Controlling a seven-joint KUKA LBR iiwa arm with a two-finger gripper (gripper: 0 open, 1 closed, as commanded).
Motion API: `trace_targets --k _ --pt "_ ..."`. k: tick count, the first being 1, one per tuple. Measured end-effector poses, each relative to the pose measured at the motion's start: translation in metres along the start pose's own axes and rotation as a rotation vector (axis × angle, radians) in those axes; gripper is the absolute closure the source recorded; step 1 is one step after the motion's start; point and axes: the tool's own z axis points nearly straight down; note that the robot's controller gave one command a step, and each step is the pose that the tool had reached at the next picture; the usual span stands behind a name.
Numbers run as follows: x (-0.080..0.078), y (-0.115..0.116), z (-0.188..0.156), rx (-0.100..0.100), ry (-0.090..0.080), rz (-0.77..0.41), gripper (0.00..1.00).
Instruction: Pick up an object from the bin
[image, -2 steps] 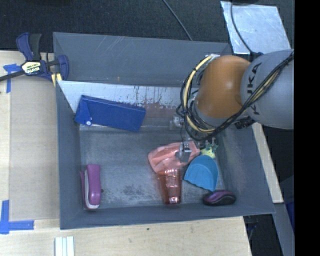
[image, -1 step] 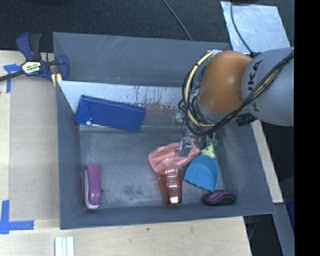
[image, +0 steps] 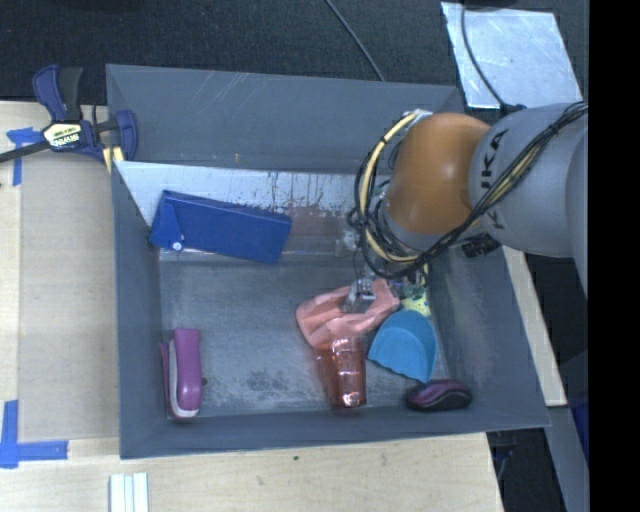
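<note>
pink thing (image: 328, 316) part-hidden, under orange-capped wrist (image: 436, 180)

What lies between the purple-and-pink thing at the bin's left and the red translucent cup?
Nothing: in the camera view, bare grey bin floor runs from the purple-and-pink thing to the red cup.

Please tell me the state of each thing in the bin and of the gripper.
gripper: low at the pink crumpled thing.
pink crumpled thing: bunched up, mid-bin, under the gripper.
red clear cup: lying down, touching the pink thing.
blue wedge: lying right of the cup.
dark purple thing: lying in the front right corner.
blue box: leaning on the back wall.
pink-purple tool: lying alone by the left wall.
</note>
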Motion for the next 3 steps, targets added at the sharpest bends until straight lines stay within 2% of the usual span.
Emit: trace_targets --k 1,2,3 --pt "0.0015 -0.0014 0.006 -0.002 -0.012 0.011 0.0" --pt "-0.0048 -0.0004 0.0108 -0.005 -0.023 0.022 0.0" --pt "0.0017 -0.0008 0.0029 0.0 -0.009 0.017 0.0"
